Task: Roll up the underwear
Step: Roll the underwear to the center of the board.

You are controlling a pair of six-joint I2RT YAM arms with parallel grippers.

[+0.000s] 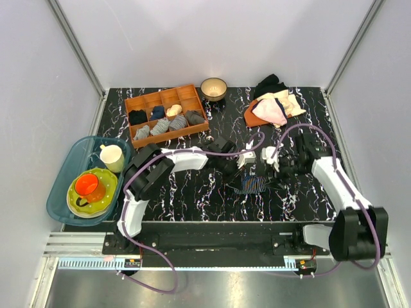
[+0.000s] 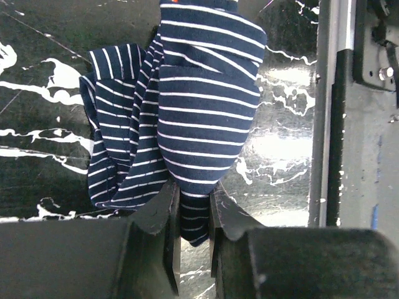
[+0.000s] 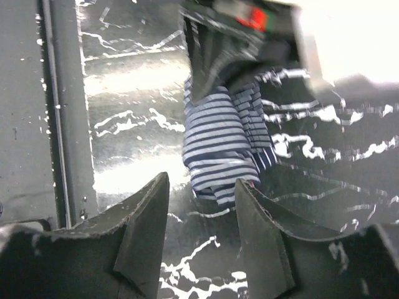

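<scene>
the underwear (image 1: 250, 184) lies bunched on the counter (image 1: 192, 199), a little toward 5 o'clock from its middle. the left pincer (image 2: 194, 233), at the cloth's 11 o'clock, pinches one folded end. the right pincer (image 3: 202, 199), at 2 o'clock, is spread, just beside the cloth.

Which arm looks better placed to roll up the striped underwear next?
Left, probably. The left tool is shut on one end of the underwear, so it could twist it onward. The right tool hangs open, gripping nothing.
</scene>
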